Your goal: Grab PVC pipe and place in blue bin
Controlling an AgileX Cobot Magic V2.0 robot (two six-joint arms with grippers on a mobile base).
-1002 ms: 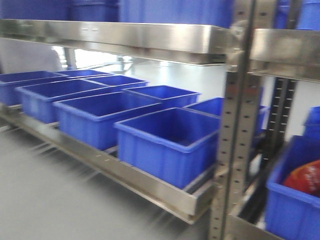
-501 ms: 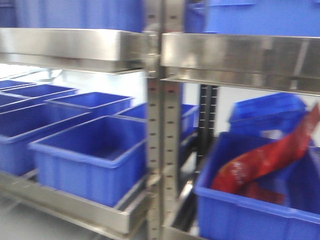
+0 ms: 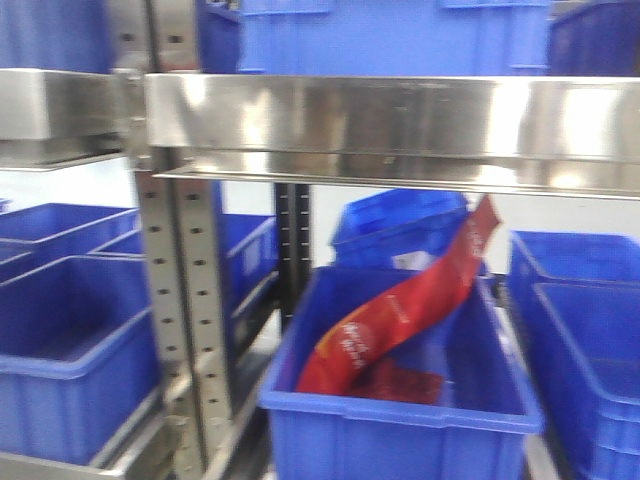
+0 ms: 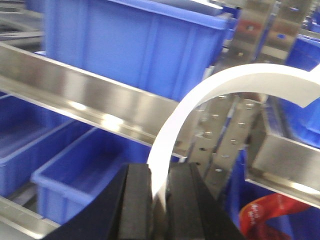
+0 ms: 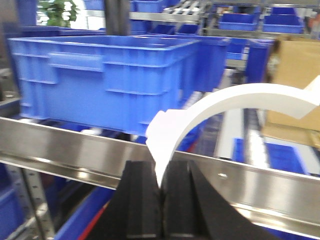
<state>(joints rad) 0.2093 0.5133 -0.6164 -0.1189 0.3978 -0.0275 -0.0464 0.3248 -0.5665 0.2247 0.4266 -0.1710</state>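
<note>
Right claw [image 5: 159,175] pinches the end of a curved white pipe [image 5: 235,98] before a blue bin [image 5: 100,80] on a steel shelf [image 5: 65,149].

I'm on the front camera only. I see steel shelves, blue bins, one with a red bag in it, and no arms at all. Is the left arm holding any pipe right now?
Observer: Yes. In the left wrist view the left fingers are shut on a curved white pipe, held by its lower end.
Operator: And the right arm, is it free?
Observer: No. In the right wrist view the right fingers are shut on a second white pipe, which curves the same way.
</note>
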